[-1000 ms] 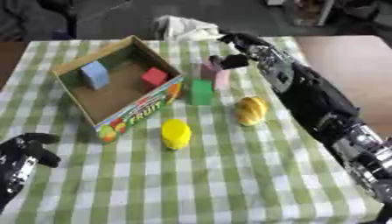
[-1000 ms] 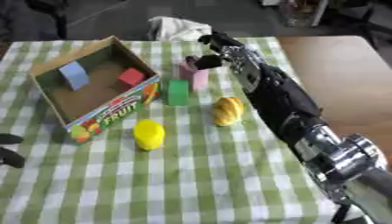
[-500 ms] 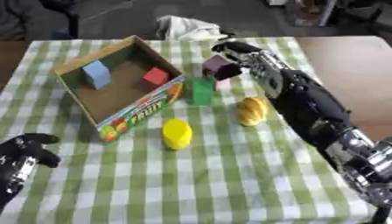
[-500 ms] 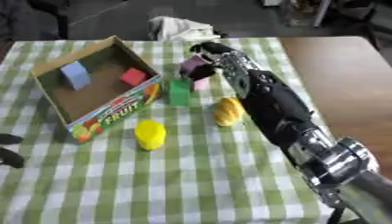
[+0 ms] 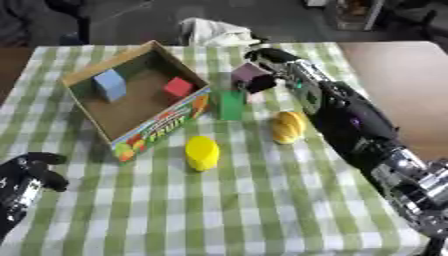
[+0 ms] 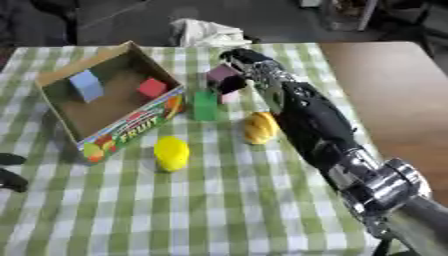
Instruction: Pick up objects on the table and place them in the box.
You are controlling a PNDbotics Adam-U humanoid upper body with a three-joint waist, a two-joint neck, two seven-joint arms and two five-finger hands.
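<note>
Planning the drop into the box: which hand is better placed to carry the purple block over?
Right. The right hand is already curled on the purple block beside the box; the left hand sits idle at the lower-left corner.

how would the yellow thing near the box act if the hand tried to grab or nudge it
The yellow thing looks like a short cylinder standing on end, so a nudge would probably slide it across the cloth or tip it. It appears one solid piece, likely stiff rather than floppy. Its curved sides may slip between fingers unless they wrap around it.
</note>
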